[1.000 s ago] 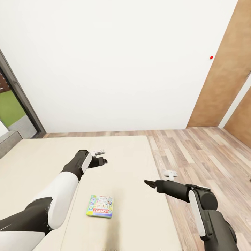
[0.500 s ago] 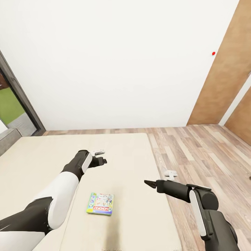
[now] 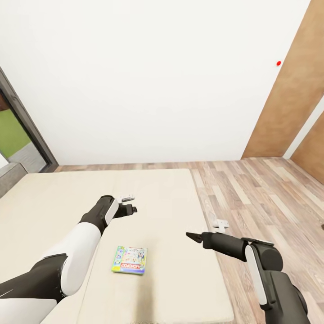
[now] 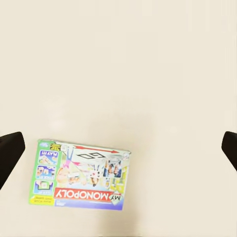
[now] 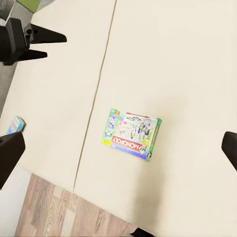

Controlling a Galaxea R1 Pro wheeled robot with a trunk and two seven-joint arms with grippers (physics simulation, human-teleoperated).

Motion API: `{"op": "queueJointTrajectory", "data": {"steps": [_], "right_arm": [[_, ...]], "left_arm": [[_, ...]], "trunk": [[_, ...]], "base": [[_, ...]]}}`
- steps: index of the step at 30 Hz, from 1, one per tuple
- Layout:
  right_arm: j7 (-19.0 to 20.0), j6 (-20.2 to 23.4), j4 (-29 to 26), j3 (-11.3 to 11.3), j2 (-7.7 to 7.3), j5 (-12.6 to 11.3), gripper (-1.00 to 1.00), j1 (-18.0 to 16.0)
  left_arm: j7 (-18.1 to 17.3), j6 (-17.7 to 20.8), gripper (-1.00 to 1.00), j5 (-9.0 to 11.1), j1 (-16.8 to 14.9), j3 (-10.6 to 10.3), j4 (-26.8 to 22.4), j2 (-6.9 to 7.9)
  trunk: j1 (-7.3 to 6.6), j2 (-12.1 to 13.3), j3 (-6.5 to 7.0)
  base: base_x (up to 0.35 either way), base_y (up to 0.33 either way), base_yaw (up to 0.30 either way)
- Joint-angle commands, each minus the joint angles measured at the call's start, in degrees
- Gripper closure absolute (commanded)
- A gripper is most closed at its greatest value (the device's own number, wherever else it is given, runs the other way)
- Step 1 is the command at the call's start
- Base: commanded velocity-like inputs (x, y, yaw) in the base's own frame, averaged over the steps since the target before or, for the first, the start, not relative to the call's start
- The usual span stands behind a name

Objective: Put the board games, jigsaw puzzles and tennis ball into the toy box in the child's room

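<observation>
The bed filled the lower half of the head view, its beige mattress running from about 9 o'clock across to 4 o'clock, with wood-plank floor beyond at 3 o'clock. On that mattress lay one board game, the green-edged pastel box lettered "MONOPOLY", flat and face up, at roughly 7 o'clock from the view's centre. A second, smaller blue box showed in the right wrist view near the bed's edge, too small to read.

The left gripper hovered above the mattress at about 12 o'clock from the box, well apart from it; its fingers stood spread wide and held nothing. The right gripper hung at about 2 o'clock from the box, also well clear, its fingers likewise wide apart and empty.

The box looked like light, stiff cardboard with a smooth printed lid, likely slippery and lying flush on soft bedding. Pinching across a short edge, or sliding it to the mattress edge first, seemed the safest hold; a squeeze on the lid's middle might have dented it.
</observation>
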Motion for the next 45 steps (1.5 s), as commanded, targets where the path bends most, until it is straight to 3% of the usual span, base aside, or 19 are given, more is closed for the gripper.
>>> {"op": "queueJointTrajectory", "data": {"steps": [1,20,26,45], "right_arm": [[0.4,0.4,0.0,-0.3,-0.03,-0.2,-1.0,-0.1],[8.8,0.2,0.1,-9.1,-1.16,-0.2,-1.0,0.0],[9.4,0.1,0.1,-9.9,-1.15,-0.2,-1.0,0.0],[9.5,0.1,0.1,-10.0,-1.13,-0.2,-1.0,0.0]], "left_arm": [[0.2,0.2,-1.0,0.0,0.0,0.4,0.0,0.05],[0.1,-0.3,-1.0,0.2,0.1,0.4,0.1,4.26],[0.1,-0.3,-1.0,0.1,0.1,0.4,1.6,4.93],[0.1,-1.5,-1.0,0.1,0.1,0.4,4.2,5.18]], "trunk": [[0.02,-0.1,-0.2],[0.02,-0.1,-1.99],[0.02,-0.1,-2.56],[0.02,-0.1,-4.35]], "base": [[0.0,0.0,0.0],[0.0,0.0,0.0],[0.0,0.0,0.0],[0.0,0.0,0.0]]}}
